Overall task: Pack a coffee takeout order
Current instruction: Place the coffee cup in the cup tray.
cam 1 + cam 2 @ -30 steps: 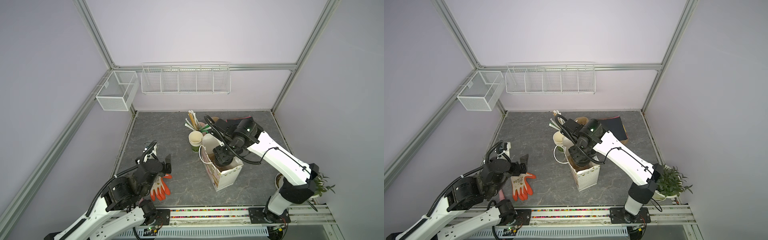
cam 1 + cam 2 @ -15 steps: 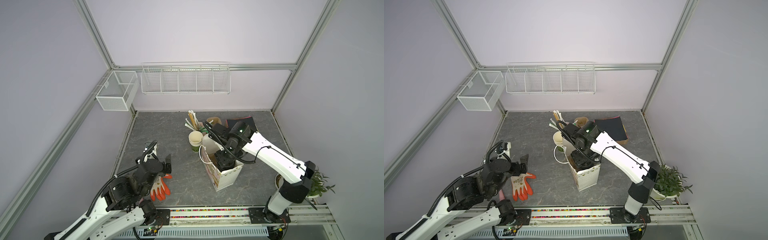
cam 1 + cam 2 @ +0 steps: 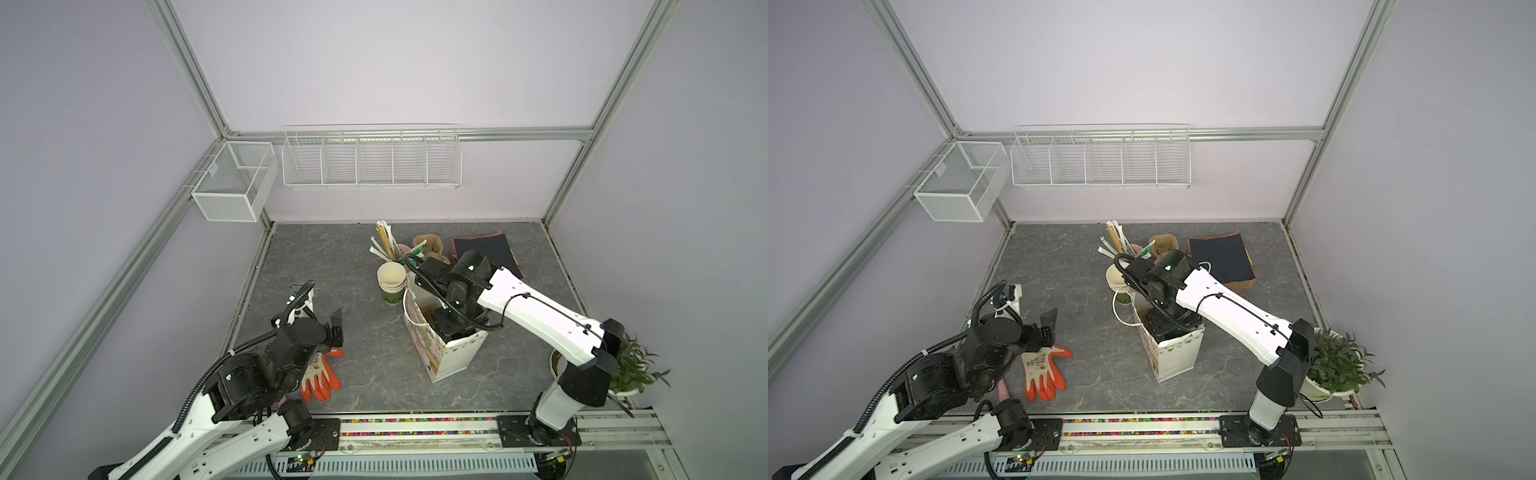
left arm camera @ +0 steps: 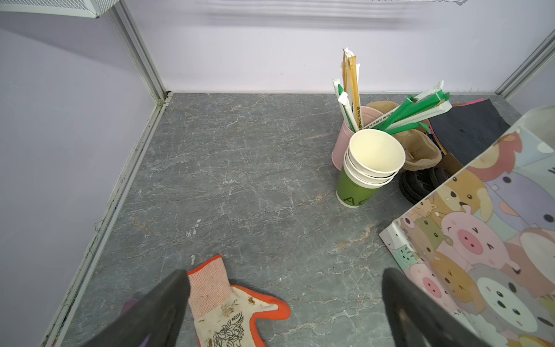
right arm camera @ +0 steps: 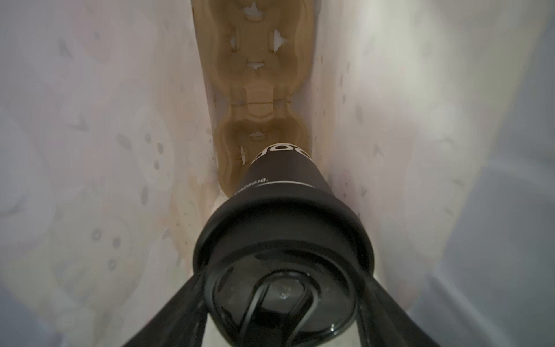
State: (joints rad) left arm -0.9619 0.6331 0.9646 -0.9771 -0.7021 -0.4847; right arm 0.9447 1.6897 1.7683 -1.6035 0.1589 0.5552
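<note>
Black fingers of the right pincer (image 5: 283, 288) are clamped on either side of the lidded cup (image 5: 285, 186), which hangs base-down deep inside the bag (image 5: 120, 150). Below it the carrier (image 5: 261, 60) lies flat on the bag's floor with both wells empty. The cup's base sits over the nearer well, slightly off to one side, and whether it touches the pulp yet I cannot tell. So the carrier looks packed and the cup is nearly there - what remains for it, by my reading, is a short descent into that well and a release, with the narrow bag walls leaving little room for correction. Outside the bag, the sheet (image 3: 1219, 257) rests at the back of the tabletop (image 4: 240, 180), well apart from the bag and not yet packed, so it probably comes next. The farther well may also want a second cup, though no other black one is visible. The left pincer (image 4: 285, 282) hovers over the front of the tabletop with its jaws wide apart and nothing in them - a glove (image 4: 222, 312) lies just beneath. The stacked cups (image 4: 372, 156) and straws (image 4: 351, 90) stand beside the bag.
</note>
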